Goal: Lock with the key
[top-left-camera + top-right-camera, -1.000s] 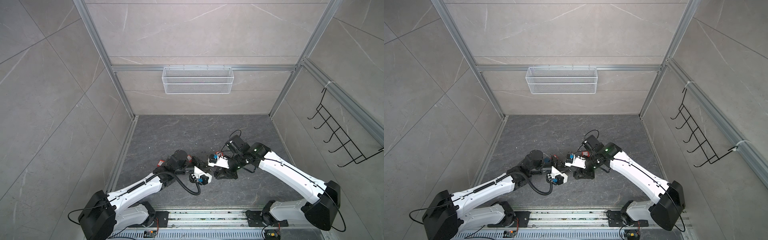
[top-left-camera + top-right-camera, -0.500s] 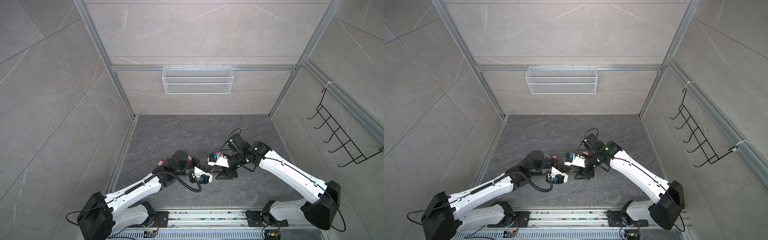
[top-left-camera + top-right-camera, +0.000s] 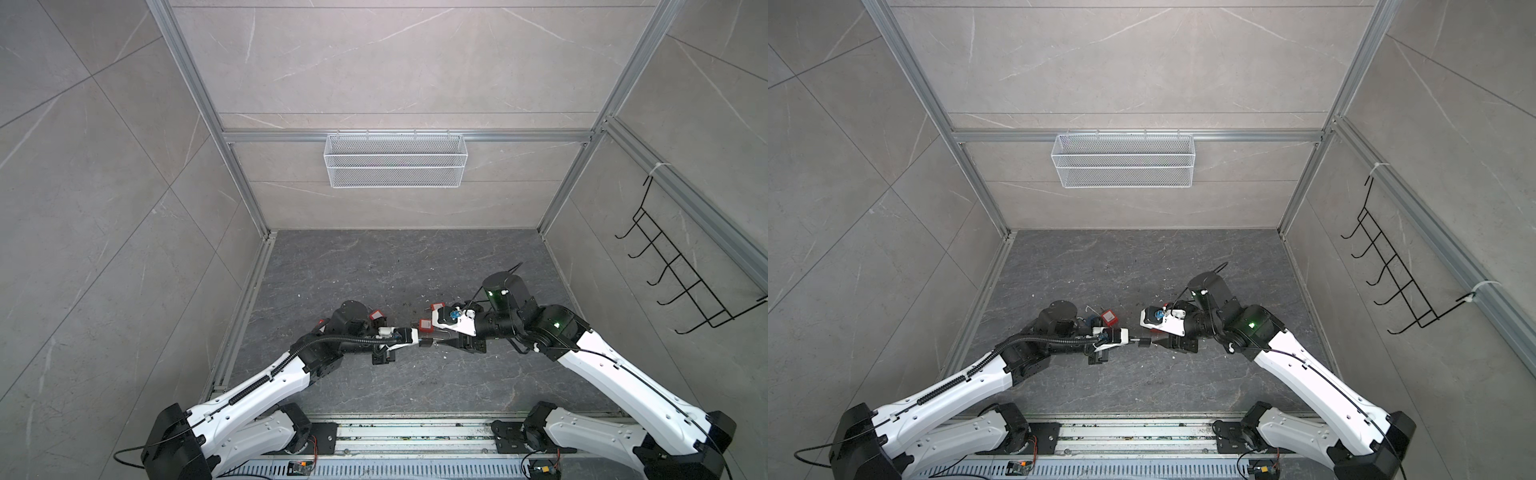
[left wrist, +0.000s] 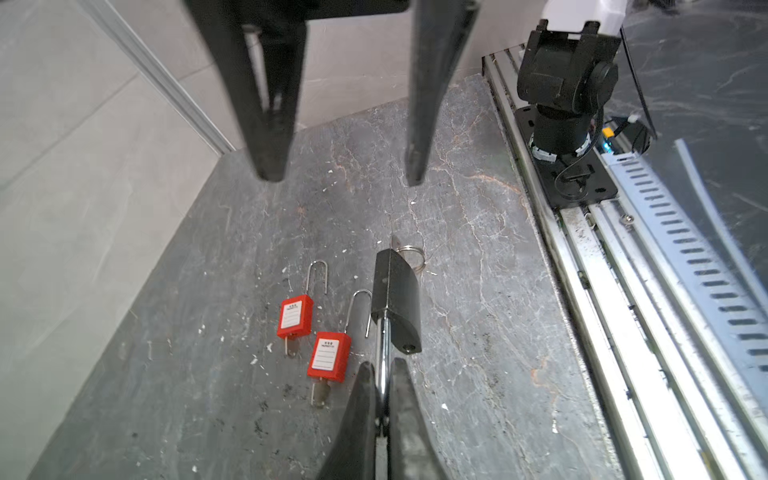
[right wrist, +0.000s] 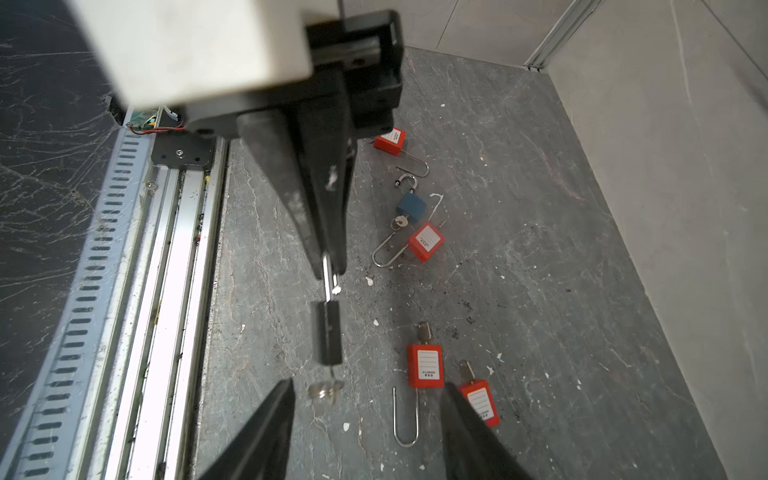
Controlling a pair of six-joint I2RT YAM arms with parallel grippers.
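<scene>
My left gripper (image 4: pixel 382 368) is shut on the steel shackle (image 4: pixel 384 349) of a black padlock (image 4: pixel 395 303) and holds it above the floor. The key (image 5: pixel 326 388), with its ring, sticks out of the padlock's (image 5: pixel 328 332) far end. My right gripper (image 5: pixel 366 384) faces that end, open, its fingers either side of the key without touching it. In both top views the padlock (image 3: pixel 424 343) (image 3: pixel 1144 342) hangs between the left gripper (image 3: pixel 415 338) and the right gripper (image 3: pixel 440 343).
Several red padlocks lie on the dark floor: two (image 4: pixel 295 316) (image 4: pixel 329 357) beside the held one, others (image 5: pixel 426 241) (image 5: pixel 390 140) farther off with a blue padlock (image 5: pixel 411 208). The metal base rail (image 5: pixel 166 249) runs close alongside. A wire basket (image 3: pixel 395 166) hangs on the back wall.
My left gripper has closed on the shackle. My right gripper's jaws have spread wider and it has drawn back slightly from the padlock.
</scene>
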